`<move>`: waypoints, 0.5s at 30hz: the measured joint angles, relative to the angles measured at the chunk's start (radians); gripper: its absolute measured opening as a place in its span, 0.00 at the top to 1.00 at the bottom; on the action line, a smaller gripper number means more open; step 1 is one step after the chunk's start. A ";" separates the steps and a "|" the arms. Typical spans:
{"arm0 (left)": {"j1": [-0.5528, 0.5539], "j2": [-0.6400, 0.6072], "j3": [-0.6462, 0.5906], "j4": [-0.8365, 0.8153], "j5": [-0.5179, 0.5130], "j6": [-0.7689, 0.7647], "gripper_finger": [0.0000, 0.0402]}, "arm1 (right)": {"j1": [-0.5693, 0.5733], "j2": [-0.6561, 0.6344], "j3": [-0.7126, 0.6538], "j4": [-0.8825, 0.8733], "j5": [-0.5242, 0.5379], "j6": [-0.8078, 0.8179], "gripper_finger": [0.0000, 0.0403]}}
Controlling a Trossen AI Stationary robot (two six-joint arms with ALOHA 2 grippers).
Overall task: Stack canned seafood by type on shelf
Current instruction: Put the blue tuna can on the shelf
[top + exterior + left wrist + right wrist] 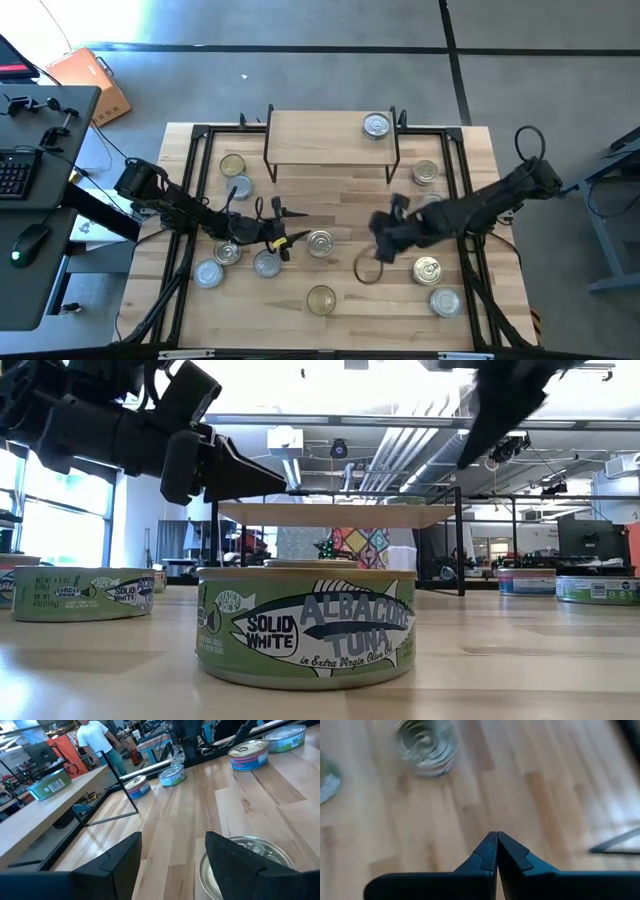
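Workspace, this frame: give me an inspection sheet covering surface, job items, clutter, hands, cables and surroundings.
Surface: butcher-block tabletop inside a black frame.
Job items: one tin on the shelf, near its right end; about ten more tins loose on the tabletop, including a gold-topped one at the front edge and a green albacore tin closest to the low camera.
Clutter: nothing seen on the tabletop.
Hands: left hand open, empty, beside a silver tin; right hand shut, empty, over bare wood.
Cables: a cable loop hangs below the right arm.
Surroundings: desk with keyboard at left; a person beyond the table.
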 joint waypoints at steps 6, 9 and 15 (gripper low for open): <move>0.010 0.000 0.000 0.000 0.000 0.001 0.47 | 0.085 0.003 -0.054 0.024 0.059 0.269 0.99; 0.006 0.000 0.000 0.000 0.012 -0.016 0.47 | 0.113 0.020 -0.150 0.174 0.076 0.303 0.94; -0.018 0.000 0.015 -0.012 0.141 0.039 0.47 | 0.112 0.061 -0.349 0.635 0.047 0.129 0.70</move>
